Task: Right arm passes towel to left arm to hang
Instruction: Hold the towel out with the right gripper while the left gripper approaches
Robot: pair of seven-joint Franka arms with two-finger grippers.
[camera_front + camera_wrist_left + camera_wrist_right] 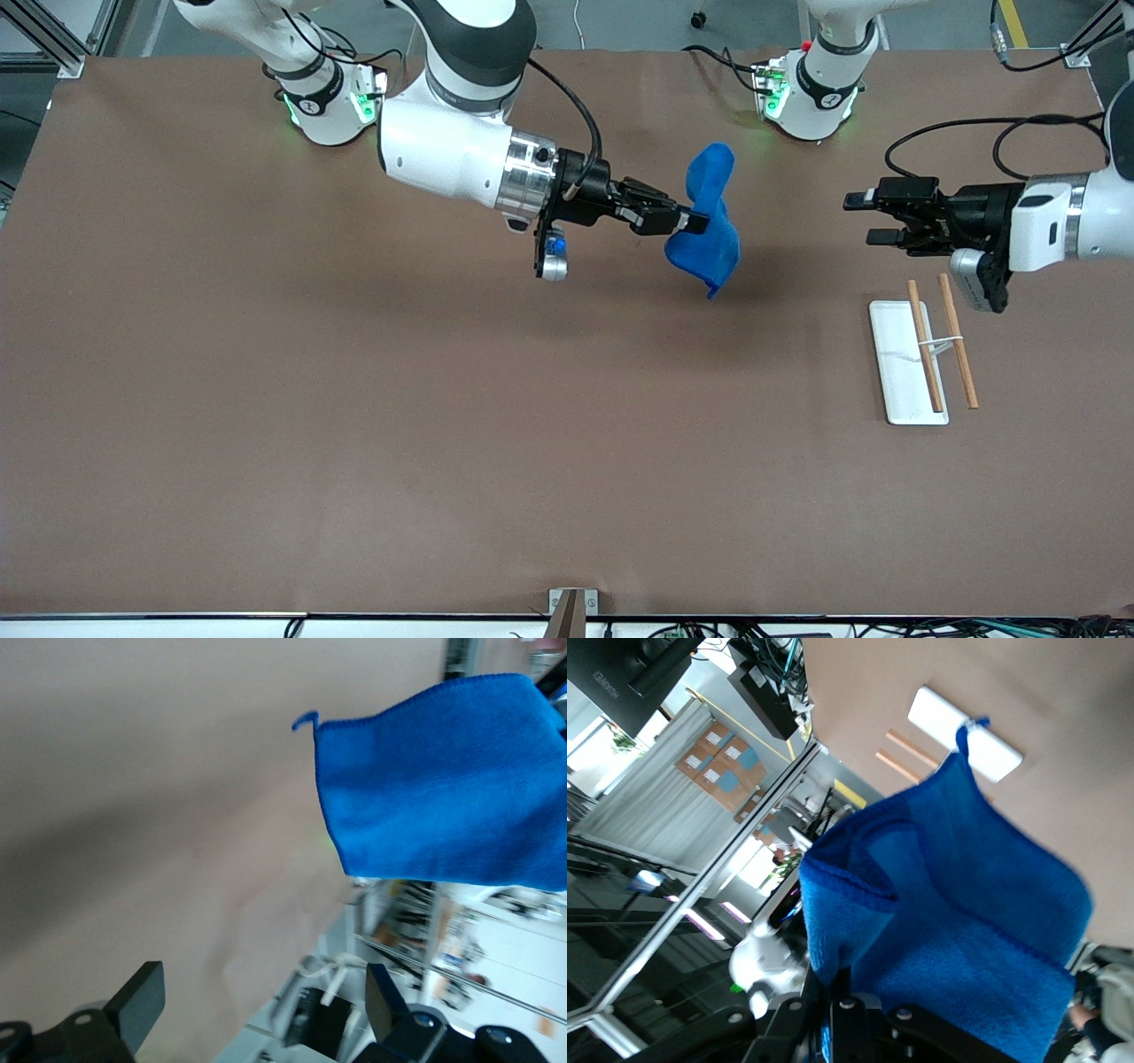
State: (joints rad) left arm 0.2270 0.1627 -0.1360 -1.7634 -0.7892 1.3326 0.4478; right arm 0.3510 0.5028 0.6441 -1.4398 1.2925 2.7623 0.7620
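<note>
R gripper (695, 221) was up over the table's mid area, fingers pinched on the towel (709, 226) at about mid-length, arm reaching sideways toward the left arm's end. Grip point looked chosen to leave free cloth on both sides: one lobe stood up above the fingers, the other drooped below, clear of the tabletop (354, 425). Towel's long axis ran roughly top-to-bottom in the front view, its lowest corner toward the front camera. Broad face was turned toward the L gripper, per left wrist view, where the cloth (443, 780) hung flat-on w/ the corner loop (306, 722) at one edge.

L gripper (873, 219) hovered level w/ the towel, well apart from it, fingers spread and aimed at it; judged to be set up as receiver for the pass. No contact yet.

White tray (897, 363) w/ two wooden rods (924, 346) lay under the left arm, nearer the front camera than the L gripper; presumably the hanging point, hence handover staged beside it.
</note>
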